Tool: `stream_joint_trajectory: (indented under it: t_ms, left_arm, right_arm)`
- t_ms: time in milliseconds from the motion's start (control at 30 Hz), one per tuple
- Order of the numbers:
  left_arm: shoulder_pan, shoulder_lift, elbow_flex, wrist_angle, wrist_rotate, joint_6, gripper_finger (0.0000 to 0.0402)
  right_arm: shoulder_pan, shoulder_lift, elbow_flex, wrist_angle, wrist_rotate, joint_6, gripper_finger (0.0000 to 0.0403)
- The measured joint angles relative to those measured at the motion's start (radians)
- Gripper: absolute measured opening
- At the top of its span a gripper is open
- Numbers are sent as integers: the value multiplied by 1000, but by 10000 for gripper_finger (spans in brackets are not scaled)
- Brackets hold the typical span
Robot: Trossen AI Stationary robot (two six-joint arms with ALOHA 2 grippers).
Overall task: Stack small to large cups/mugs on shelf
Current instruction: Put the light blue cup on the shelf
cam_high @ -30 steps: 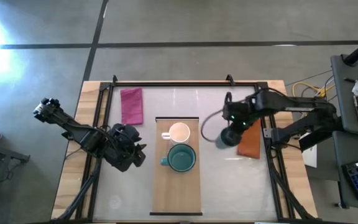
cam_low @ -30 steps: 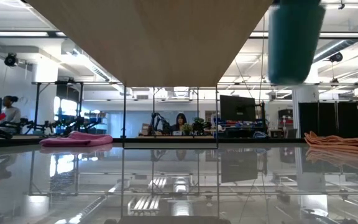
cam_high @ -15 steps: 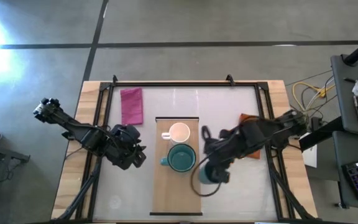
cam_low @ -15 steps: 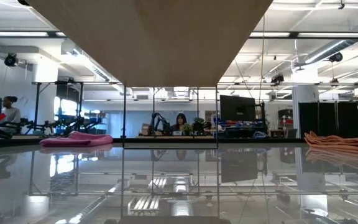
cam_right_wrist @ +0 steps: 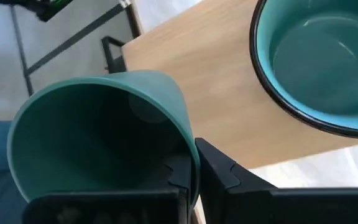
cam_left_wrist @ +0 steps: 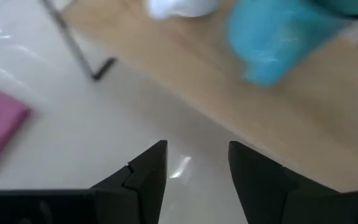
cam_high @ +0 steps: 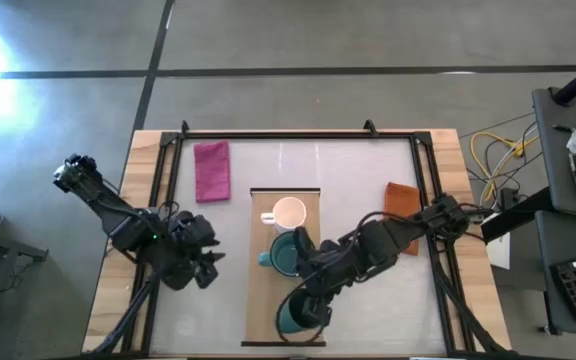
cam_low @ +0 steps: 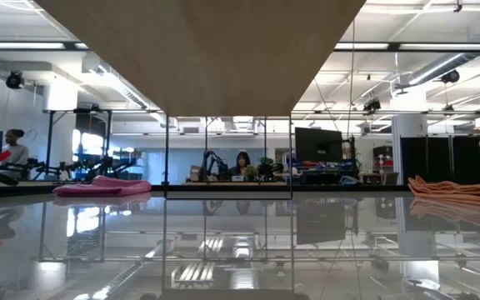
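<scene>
The light-wood shelf [cam_high: 308,215] lies along the table's middle. On it stand the cream-white mug [cam_high: 289,213] and, nearer, the teal mug [cam_high: 280,256], partly hidden by my right arm; the teal mug also shows in the right wrist view [cam_right_wrist: 316,68]. My right gripper [cam_high: 308,300] is over the shelf's near part, shut on the small dark green cup [cam_right_wrist: 98,137]. My left gripper [cam_left_wrist: 194,165] is open and empty over the table left of the shelf, as the high view [cam_high: 206,265] also shows. My right gripper holds the green cup by its rim [cam_right_wrist: 190,155], one finger inside the cup and one finger [cam_right_wrist: 225,174] outside against the wall. The fingers slant down from the table's right. The cup's mouth faces back along the fingers; whether the cup touches the shelf [cam_right_wrist: 229,99], I cannot tell.
A magenta cloth [cam_high: 211,170] lies at the far left of the table and an orange cloth [cam_high: 401,200] at the right. A black metal frame [cam_high: 298,133] runs around the table. In the low view the shelf's underside [cam_low: 198,50] fills the top.
My right gripper has carried the green cup from beside the orange cloth toward the table's left and near edge, and now holds it over the shelf's near part. My left gripper has shifted a little toward the near edge.
</scene>
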Motion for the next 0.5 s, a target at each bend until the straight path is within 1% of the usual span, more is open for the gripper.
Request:
stream_joint_trajectory:
  t_ms: [100,167,300,500]
  left_arm:
    - [-51,-5,0,124,1,3,157]
    - [-90,4,0,244,0,27,157]
    - [-150,54,3,434,19,89,157]
    - [-167,124,7,464,49,74,157]
  right_arm:
    - [10,31,11,13,28,34,8]
    - [15,53,9,11,28,59,8]
    - [26,86,13,31,44,98,9]
    - [28,86,15,27,60,122,9]
